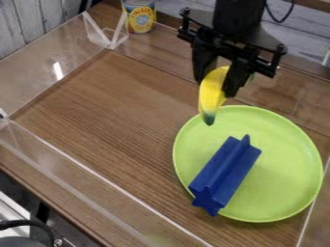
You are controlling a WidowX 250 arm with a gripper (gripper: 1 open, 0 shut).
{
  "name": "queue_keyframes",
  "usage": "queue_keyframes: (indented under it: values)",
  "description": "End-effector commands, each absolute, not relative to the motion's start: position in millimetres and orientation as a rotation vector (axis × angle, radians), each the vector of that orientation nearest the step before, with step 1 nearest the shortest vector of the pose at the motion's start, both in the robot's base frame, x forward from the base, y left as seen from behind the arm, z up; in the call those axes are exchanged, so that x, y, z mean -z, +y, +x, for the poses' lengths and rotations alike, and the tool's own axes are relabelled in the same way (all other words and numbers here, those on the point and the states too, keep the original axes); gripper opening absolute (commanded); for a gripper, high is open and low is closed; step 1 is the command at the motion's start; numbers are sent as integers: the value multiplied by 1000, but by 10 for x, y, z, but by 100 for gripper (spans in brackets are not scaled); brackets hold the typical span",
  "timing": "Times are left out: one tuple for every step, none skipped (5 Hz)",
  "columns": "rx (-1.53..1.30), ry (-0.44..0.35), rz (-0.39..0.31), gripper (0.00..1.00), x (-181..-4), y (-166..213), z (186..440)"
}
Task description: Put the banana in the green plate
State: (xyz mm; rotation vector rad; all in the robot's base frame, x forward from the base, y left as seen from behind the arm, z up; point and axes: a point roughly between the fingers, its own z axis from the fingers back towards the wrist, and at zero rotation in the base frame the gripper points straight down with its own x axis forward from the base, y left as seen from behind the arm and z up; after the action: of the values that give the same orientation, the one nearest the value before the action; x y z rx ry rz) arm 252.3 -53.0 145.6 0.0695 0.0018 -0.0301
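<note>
Currently, the yellow banana (213, 92) is held in the claw (215, 74), whose fingers are closed around its upper part. It is carried with its long side roughly upright and its green lower tip pointed down, at the far edge of the green plate (291, 173) as seen by the camera. Whether the plate is touched by that tip cannot be told. The black arm (233, 31) is seen beyond the plate, with the claw hung from its near end.

Inside the plate, a long blue block (225, 174) is laid aslant, its near end close to the plate's rim. The plate itself is set on the brown wooden tray (96, 116), whose bare boards are stretched out to the left of the plate in the picture. Far beyond the plate, toward the upper left, a can (139, 15) with a yellow and white label is placed, and beside it a clear plastic piece (106, 32) is seen.
</note>
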Motion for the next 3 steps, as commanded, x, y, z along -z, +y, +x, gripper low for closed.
queue_keyframes:
  values:
    - [37,-57,60,0,-1598,-543,2510]
    - [37,-60,58,0,-1600,-548,2498]
    - [35,-64,58,0,-1609,-551,2488]
